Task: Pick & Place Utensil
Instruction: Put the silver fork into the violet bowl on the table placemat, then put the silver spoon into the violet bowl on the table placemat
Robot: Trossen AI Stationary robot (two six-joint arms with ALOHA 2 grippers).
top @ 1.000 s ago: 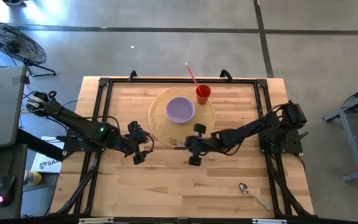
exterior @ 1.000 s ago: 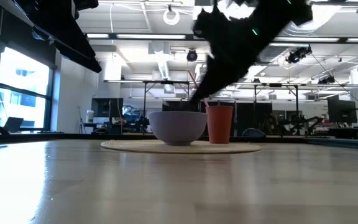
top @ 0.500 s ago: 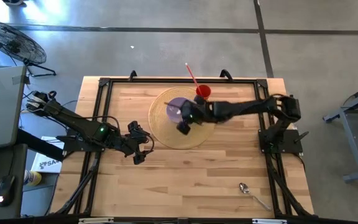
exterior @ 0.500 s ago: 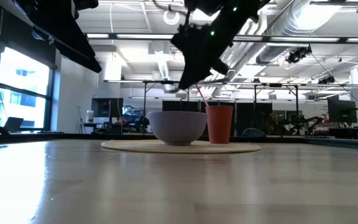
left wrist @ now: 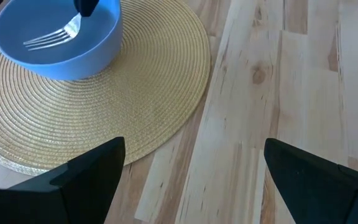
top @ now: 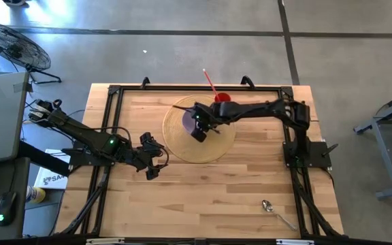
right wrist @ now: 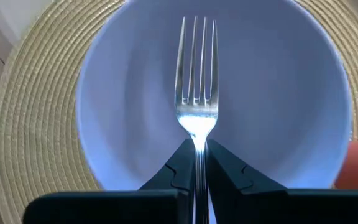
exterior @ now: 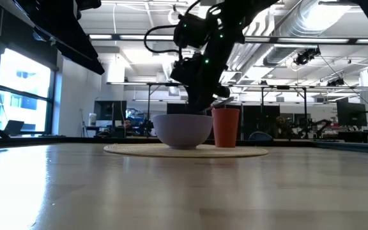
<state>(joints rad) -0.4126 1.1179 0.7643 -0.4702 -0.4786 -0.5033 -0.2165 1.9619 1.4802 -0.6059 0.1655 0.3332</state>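
A silver fork [right wrist: 196, 93] is in my right gripper [right wrist: 196, 146], which is shut on it and hovers over the lilac bowl [right wrist: 135, 124]. In the high view the right gripper [top: 197, 122] reaches in from the table's right over the bowl [top: 186, 119]. The bowl stands on a round woven placemat [top: 182, 146]. The left wrist view shows the fork [left wrist: 51, 38] slanting down inside the bowl's rim [left wrist: 55, 50]. My left gripper [top: 152, 160] waits open over the wood, left of the placemat. My right gripper pinches the fork's neck [right wrist: 197, 140], just behind the tines, between its two fingers. The fork lies along the fingers and its tines stick out past the tips. The fingers come from the table's right, slanting down. Whether the tines touch the bowl cannot be told.
A red cup [top: 222, 101] with a straw stands on the placemat right behind the bowl, close to the right gripper. A spoon [top: 271, 207] lies on the wood near the table's near right corner. A black frame [top: 114, 92] runs around the table top.
My right gripper has carried the fork from the placemat's near edge toward the table's far edge and a little left, and now holds it over the bowl with the tines pointing left. The left arm has kept still.
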